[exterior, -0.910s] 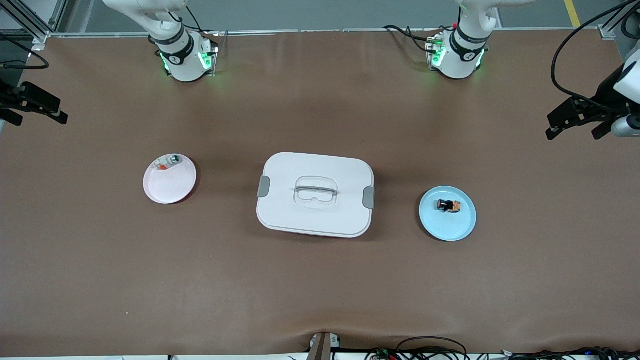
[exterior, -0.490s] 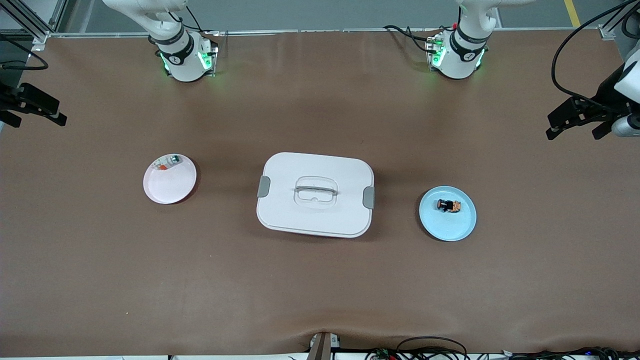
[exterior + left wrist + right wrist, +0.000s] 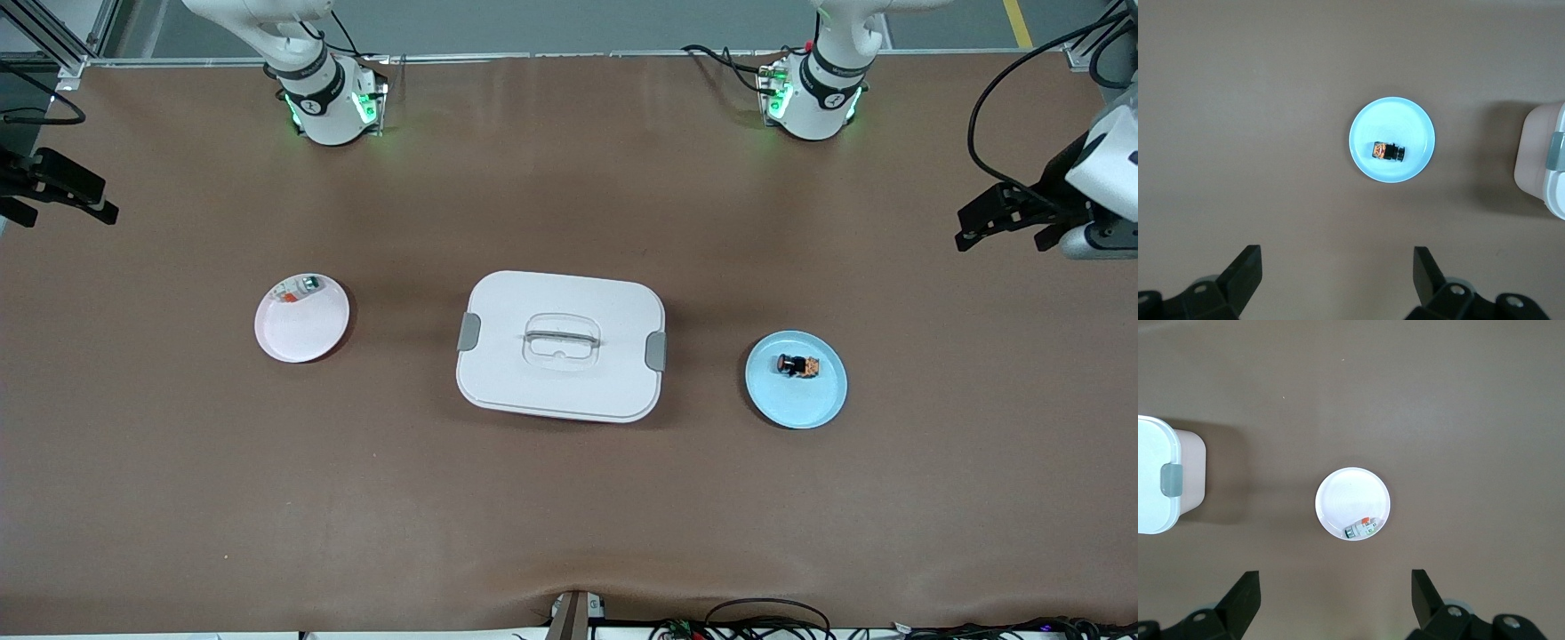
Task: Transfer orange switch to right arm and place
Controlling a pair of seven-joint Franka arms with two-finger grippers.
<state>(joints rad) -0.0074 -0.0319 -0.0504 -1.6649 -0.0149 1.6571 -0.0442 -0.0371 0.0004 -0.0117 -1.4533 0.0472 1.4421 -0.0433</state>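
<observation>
The orange switch (image 3: 797,364) lies on its side on a light blue plate (image 3: 796,411), toward the left arm's end of the table. In the left wrist view the switch (image 3: 1387,152) and the plate (image 3: 1391,119) show well below my left gripper (image 3: 1336,257), which is open and holds nothing. From the front, the left gripper (image 3: 1000,238) hangs high over bare table at that end, apart from the plate. My right gripper (image 3: 71,216) hangs open and holds nothing over the right arm's end; in its own view the right gripper (image 3: 1335,577) looks down on a white plate (image 3: 1348,493).
A white lidded box (image 3: 560,345) with grey clasps stands mid-table between the two plates. The white plate (image 3: 302,329) carries a small white block (image 3: 298,287) with orange and green marks. Cables run along the table edge nearest the front camera.
The left gripper has shifted slightly toward the middle of the table. The right gripper has barely moved. The switch, plates and box lie where they were.
</observation>
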